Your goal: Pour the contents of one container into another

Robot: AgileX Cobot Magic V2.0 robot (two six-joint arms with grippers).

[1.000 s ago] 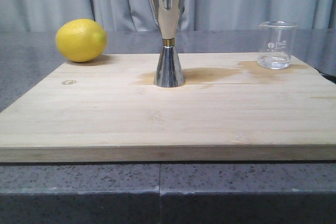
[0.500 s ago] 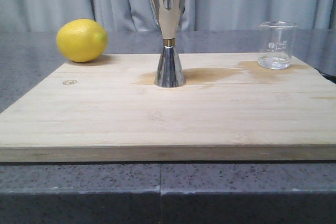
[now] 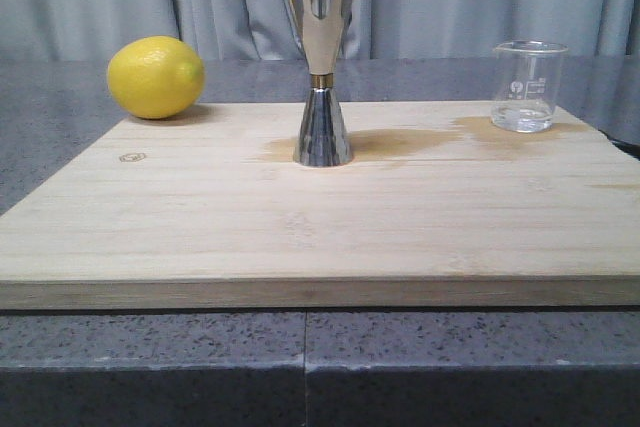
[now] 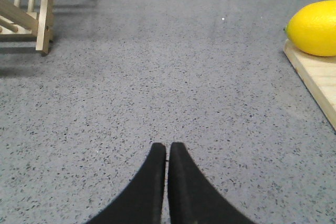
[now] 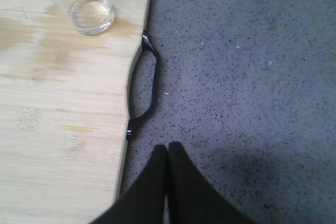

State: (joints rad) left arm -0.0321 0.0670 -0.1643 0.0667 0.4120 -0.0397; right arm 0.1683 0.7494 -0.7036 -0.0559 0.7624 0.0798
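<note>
Beaker (image 3: pixel 526 87) and jigger (image 3: pixel 320 67) are standing apart on the board (image 3: pixel 300 227); left gripper (image 4: pixel 167 153) and right gripper (image 5: pixel 167 153) are hovering closed over the worktop (image 4: pixel 157 77), gripping nothing.

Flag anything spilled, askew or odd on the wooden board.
Darker damp-looking patches stain the pale wooden cutting board, spreading from the shiny steel hourglass jigger to the small clear glass beaker; they look like spilled liquid. Both vessels stand upright.

Left gripper (image 4: pixel 167 153) fingers pressed together over grey speckled countertop (image 4: pixel 157 77); lemon (image 4: pixel 313 28) rests on wooden board (image 4: pixel 315 80) edge.
</note>
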